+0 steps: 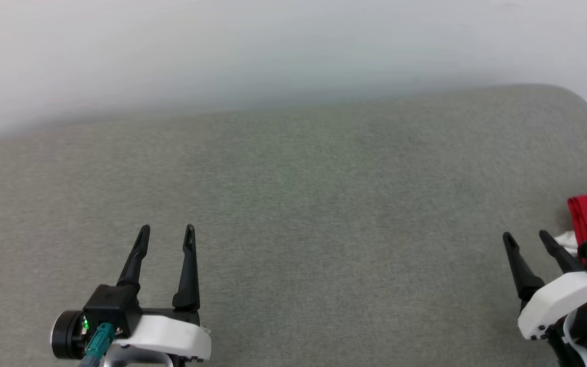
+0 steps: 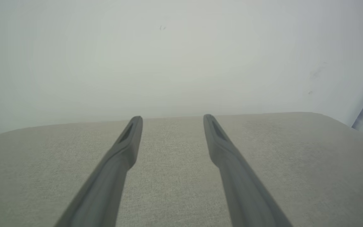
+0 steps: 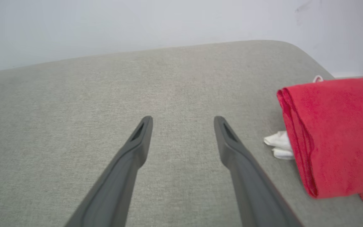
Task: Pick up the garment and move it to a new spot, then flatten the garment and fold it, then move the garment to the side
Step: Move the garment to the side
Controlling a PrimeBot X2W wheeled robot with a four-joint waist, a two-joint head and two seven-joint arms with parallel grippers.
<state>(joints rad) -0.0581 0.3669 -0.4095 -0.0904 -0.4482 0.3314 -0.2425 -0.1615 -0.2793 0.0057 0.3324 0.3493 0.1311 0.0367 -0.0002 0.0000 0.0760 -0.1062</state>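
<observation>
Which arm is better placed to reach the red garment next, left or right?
The right arm: its open jaws stand close beside the folded garment, while the left arm is far across the grey cushion.

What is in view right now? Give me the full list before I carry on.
garment: one, red with a white bit poking out on the side facing the right gripper; folded, at the right edge of the grey surface.
grey surface: one, grey woven fabric with a rounded far right corner; lies under both grippers and the garment.
wall: one, white; behind the surface.
left gripper: one, dark fingers on a white and black body; lower left of the head view, open, holding nothing.
right gripper: one, dark fingers on a white body; lower right of the head view, open, holding nothing, beside the garment but apart from it.
</observation>
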